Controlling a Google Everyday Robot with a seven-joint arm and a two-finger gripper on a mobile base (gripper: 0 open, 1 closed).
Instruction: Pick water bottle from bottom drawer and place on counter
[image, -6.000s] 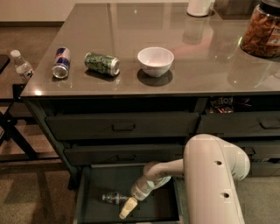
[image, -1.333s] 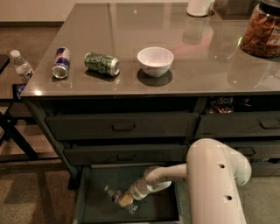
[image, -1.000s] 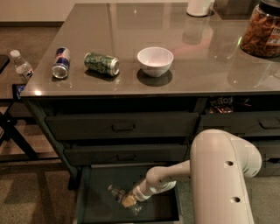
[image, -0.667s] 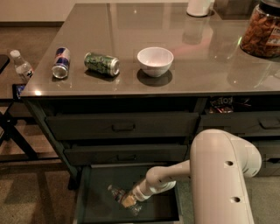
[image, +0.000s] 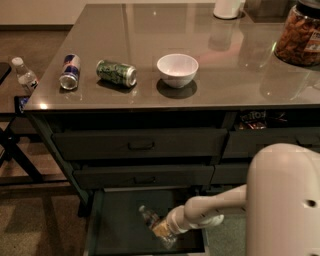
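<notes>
Held up off the drawer (image: 116, 227) floor, the bottle (image: 148, 216) runs slantwise between your jaws, cap poking out up-left of them, base down-right. They grip it. The table (image: 150, 50) is well above them.

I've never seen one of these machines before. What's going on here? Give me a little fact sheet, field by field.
gripper: down inside the open bottom drawer, at the water bottle
water bottle: held in the gripper, being lifted from the drawer, not yet on the counter
counter holds: blue can and green can lying down, white bowl, snack jar
left of counter: another small bottle, upright
</notes>
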